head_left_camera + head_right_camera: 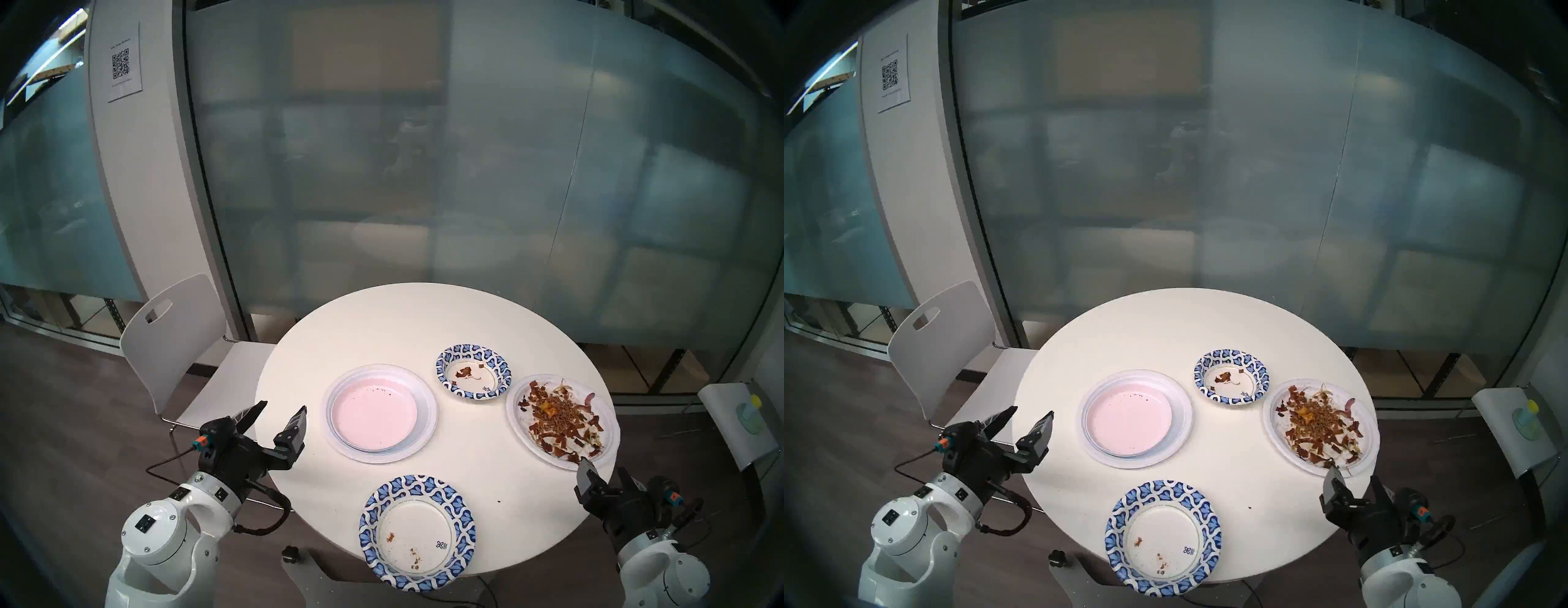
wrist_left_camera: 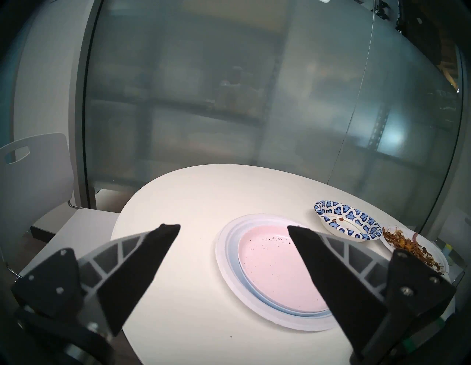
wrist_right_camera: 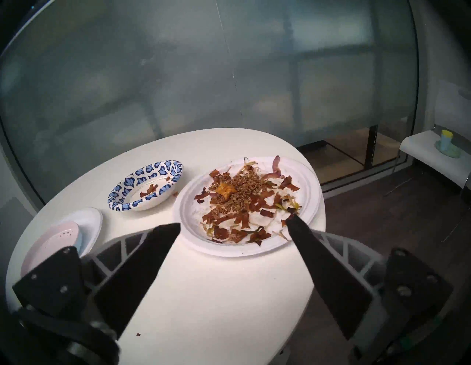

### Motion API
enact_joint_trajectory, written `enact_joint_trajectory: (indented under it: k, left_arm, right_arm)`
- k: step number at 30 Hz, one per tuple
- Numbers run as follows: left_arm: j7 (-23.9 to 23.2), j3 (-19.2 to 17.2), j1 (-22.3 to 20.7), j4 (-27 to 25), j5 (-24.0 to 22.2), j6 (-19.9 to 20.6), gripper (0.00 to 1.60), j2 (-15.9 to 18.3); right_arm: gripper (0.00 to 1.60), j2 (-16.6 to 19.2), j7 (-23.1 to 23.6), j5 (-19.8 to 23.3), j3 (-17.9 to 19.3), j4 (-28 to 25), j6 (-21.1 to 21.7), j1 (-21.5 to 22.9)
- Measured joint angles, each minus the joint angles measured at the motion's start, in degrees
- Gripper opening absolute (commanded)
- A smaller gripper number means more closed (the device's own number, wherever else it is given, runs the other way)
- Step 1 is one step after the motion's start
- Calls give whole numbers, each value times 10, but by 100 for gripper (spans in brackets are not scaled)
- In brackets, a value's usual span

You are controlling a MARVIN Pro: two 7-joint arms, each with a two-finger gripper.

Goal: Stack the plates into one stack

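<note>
A white chair point(image 1: 178, 339) stands at the far left, tucked against the round white counter point(image 1: 382, 322). The left hand point(image 1: 282, 414) hangs at the counter's left edge, its two fingers spread wide with nothing between them, pointing roughly level toward the plates.

Just to its right sits the stack point(image 1: 379, 414): a pale pink plate point(image 1: 373, 409) nested in a pale blue plate point(image 2: 243, 280), both resting on a large white plate point(image 1: 426, 429). A few dark crumbs speckle the pink surface.

Nearer the robot, at the counter's front edge and apart from the stack, lies a blue-and-white patterned plate point(image 1: 418, 533), its rim reaching past the counter's edge, with small brown crumbs on its white centre.

Behind and to the right, a smaller blue-and-white patterned bowl point(image 1: 473, 371) holds a few brown scraps. Just beside it on the right lies a second large white plate point(image 1: 562, 420), covered with brown food scraps point(image 1: 555, 418) and an orange piece among them.

The right hand point(image 1: 602, 467) sits at the counter's right edge, close to that dirty plate's near rim, fingers wide apart and gripping nothing. One fingertip point(image 3: 293, 220) overlaps the plate's rim in the wrist view; whether it touches is unclear.
</note>
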Motion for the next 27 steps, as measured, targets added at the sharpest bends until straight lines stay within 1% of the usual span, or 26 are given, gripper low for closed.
enact_joint_trajectory:
  k: [2,5,10,14,20,27]
  left_arm:
    - [0,0,0,0,0,0,160,0]
    - [0,0,0,0,1,0,160,-1]
    - [-1,0,0,0,2,0,160,-2]
    - [-1,-1,0,0,2,0,160,-2]
    - [-2,-1,0,0,3,0,160,-3]
    - [-3,-1,0,0,4,0,160,-4]
  right_arm:
    - [154,1,10,8,-3,19,-3,5]
    - [154,7,16,9,-7,37,-2,16]
    - [152,20,17,-2,-8,50,2,32]
    - [152,27,17,-8,3,49,10,40]
    - [150,28,10,-2,34,44,20,42]
    - [151,29,20,28,88,50,20,39]
